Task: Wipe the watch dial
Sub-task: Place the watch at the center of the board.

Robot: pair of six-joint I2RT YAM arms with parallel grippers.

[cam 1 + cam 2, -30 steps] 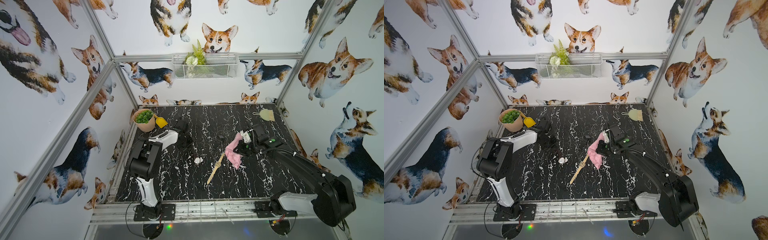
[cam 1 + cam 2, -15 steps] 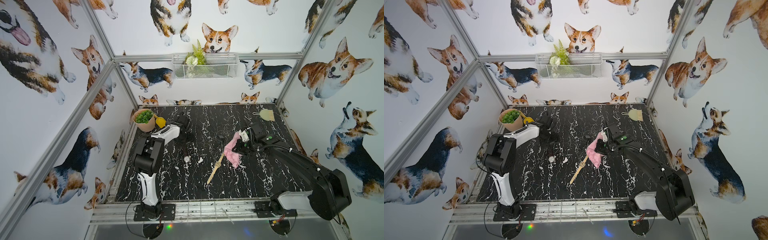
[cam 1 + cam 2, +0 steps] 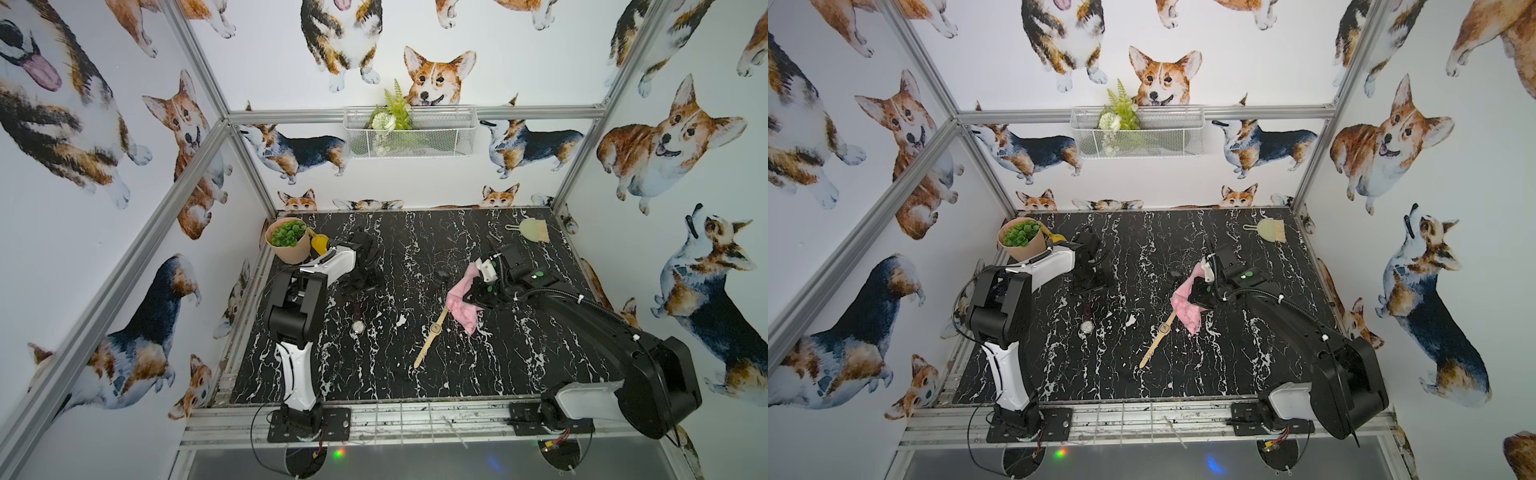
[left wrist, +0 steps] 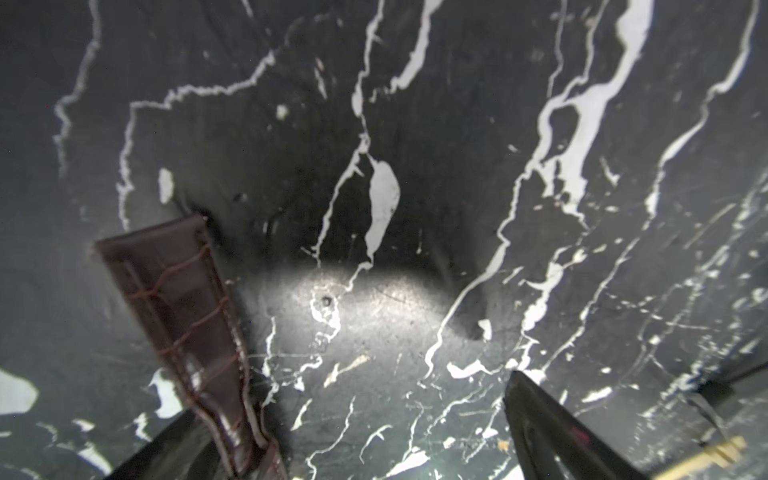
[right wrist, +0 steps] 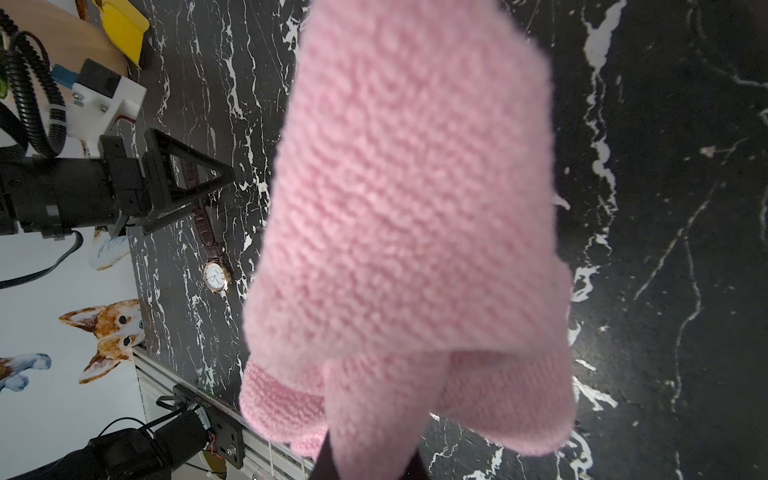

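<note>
The left tool [image 3: 360,286] stands with its jaws apart, empty, near the pot [image 3: 291,253], which holds a green succulent [image 3: 286,233]. Farther from the pot, the brown-strap watch [image 3: 358,326] lies flat on the marbled tabletop [image 3: 374,374]. The right wrist view shows its round white dial [image 5: 215,276]; the left wrist view shows only the crocodile-grain strap [image 4: 187,316]. The right tool [image 3: 469,299] is clamped on a fluffy pink cloth [image 3: 459,305], well across from the pot, by a tan-strap watch [image 3: 434,329] that the top views show.

Pink cloth [image 3: 460,303] at the right gripper [image 3: 471,297], just beside a tan-strap watch [image 3: 434,329]; dark-strap watch [image 3: 358,326] near the left arm [image 3: 291,320].
</note>
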